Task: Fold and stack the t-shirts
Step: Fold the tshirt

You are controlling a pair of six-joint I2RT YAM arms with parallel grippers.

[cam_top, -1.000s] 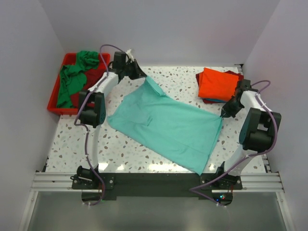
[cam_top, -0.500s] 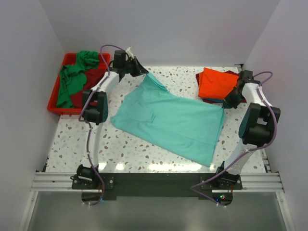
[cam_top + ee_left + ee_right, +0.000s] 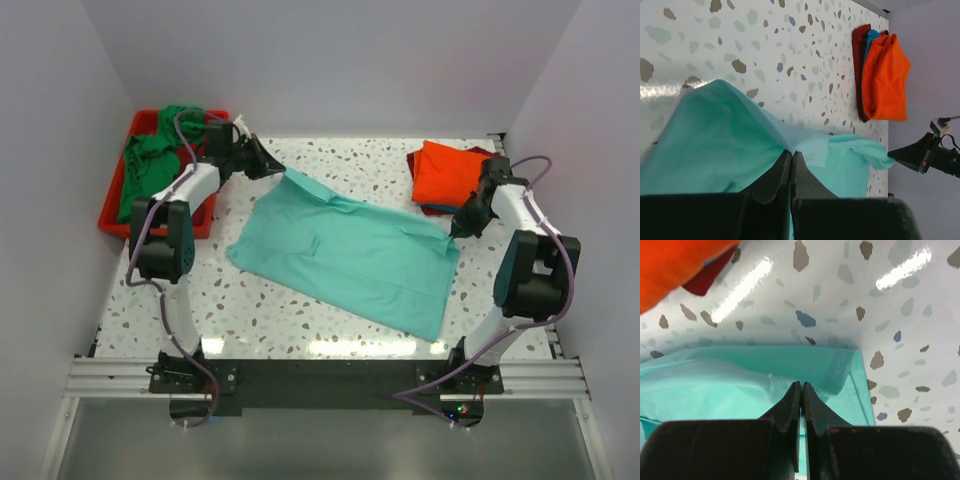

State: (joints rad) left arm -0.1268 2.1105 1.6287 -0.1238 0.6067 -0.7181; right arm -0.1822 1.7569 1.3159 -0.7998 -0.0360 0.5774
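Top external view has the teal shirt (image 3: pixel 345 255) spread out across the middle of the tabletop (image 3: pixel 250 305), with a few ridges near its far edge. The left pincer (image 3: pixel 272 168) is clenched on the shirt's far left corner, close to the red tray (image 3: pixel 112 222) where a green shirt (image 3: pixel 150 160) lies crumpled. The right pincer (image 3: pixel 452 234) is clenched on the far right corner, just beside the folded orange shirt (image 3: pixel 452 172), which sits on top of a dark red shirt (image 3: pixel 416 160).

Both wrist views show the jaws pressed together with only a thin fold of teal cloth between the tips. That looks to me like the weak point: so little fabric is caught that a pull or a lift could let a corner slip free, and the shirt would sag on one side.

If the two arms tug unevenly, I'd expect the ridges to get worse, and a fold made over them would come out crooked.

The right arm also works very close to the folded pile. A sideways swing there, or a trailing hem, could nudge the orange shirt and undo that fold.
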